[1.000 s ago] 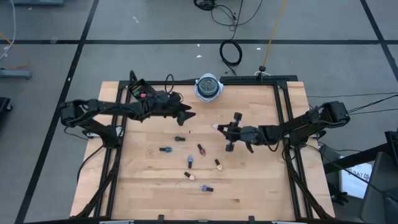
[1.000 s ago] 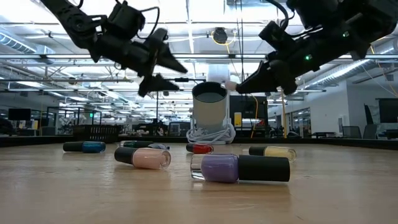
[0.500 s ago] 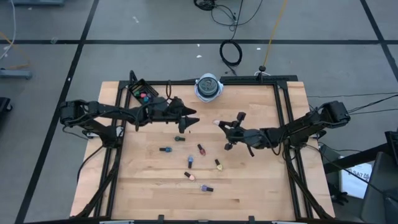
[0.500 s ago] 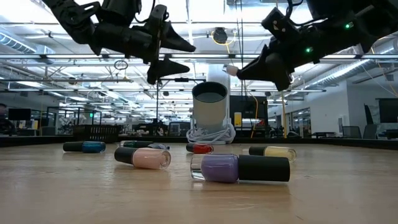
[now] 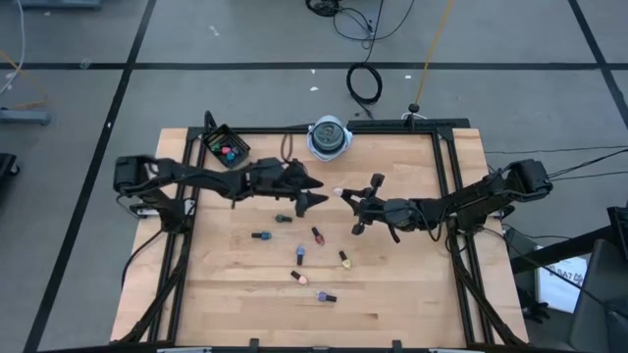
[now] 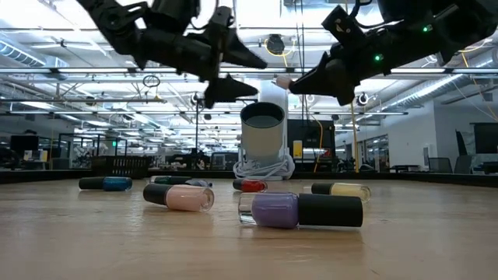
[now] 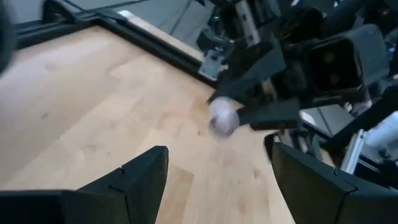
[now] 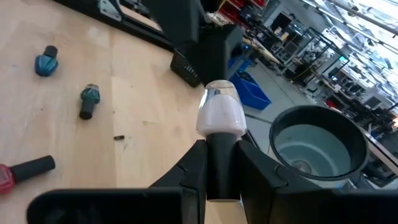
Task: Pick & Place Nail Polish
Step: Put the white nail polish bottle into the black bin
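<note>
Light wooden butcher-block table (image 5: 392, 284) with black metal frame along its edges. Lying on it, mid-table: small nail polish bottles with dark caps: teal (image 5: 283, 219), blue (image 5: 260, 236), red (image 5: 317, 235), blue-grey (image 5: 300, 254), yellow (image 5: 344, 259), pink (image 5: 298, 277), purple (image 5: 326, 296). Black square box (image 5: 226, 147) holding pink and teal bottles at far left corner. Round white-and-blue disc container (image 5: 329, 137) at far edge, centre.

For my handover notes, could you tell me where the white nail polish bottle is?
The right gripper holds the white bottle by its cap above mid-table, facing the open left gripper.
</note>
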